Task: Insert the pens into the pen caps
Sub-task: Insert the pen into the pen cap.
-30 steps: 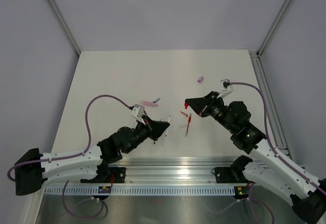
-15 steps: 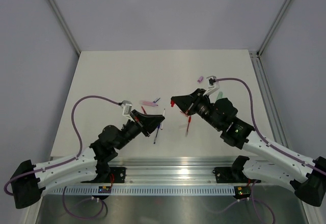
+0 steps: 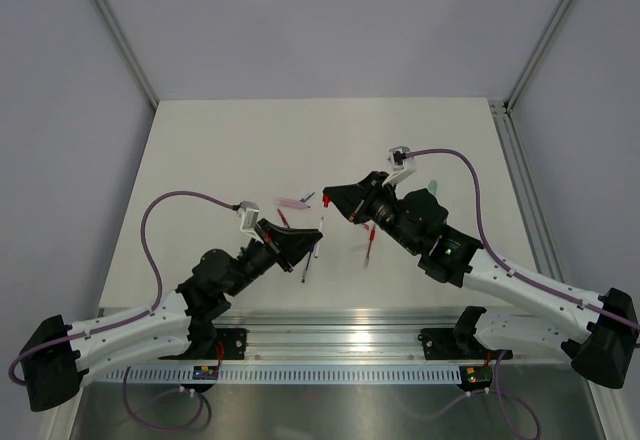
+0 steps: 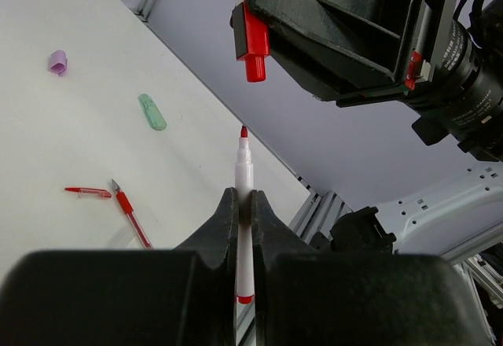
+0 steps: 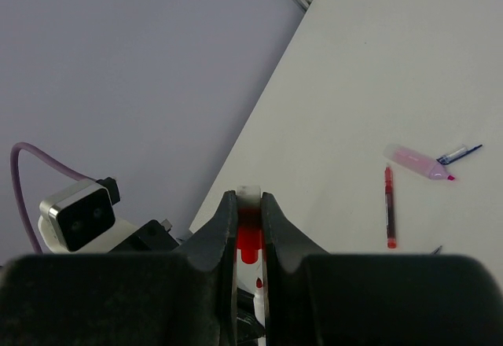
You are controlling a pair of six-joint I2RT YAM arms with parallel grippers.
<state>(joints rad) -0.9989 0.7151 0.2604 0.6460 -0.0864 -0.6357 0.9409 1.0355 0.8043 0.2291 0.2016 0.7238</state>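
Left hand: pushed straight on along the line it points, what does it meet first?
Probably the red cap in the right hand: the left hand aims its red pen at it, slightly off line. Depth is unclear, so it might slip past.

Left gripper (image 4: pixel 244 201) is clamping a pen (image 4: pixel 244 169) between its fingers, pale barrel sticking up, red tip pointing up. Right gripper (image 4: pixel 263 8) is hanging above it at upper right, pinching a red cap (image 4: pixel 253 44), open end facing down. Cap is sitting above and just right of the pen tip, a gap between them. On the table (image 4: pixel 47 141) are lying a lilac cap (image 4: pixel 56 62), a green pen (image 4: pixel 152 112) and two red pens (image 4: pixel 130 216), close together.
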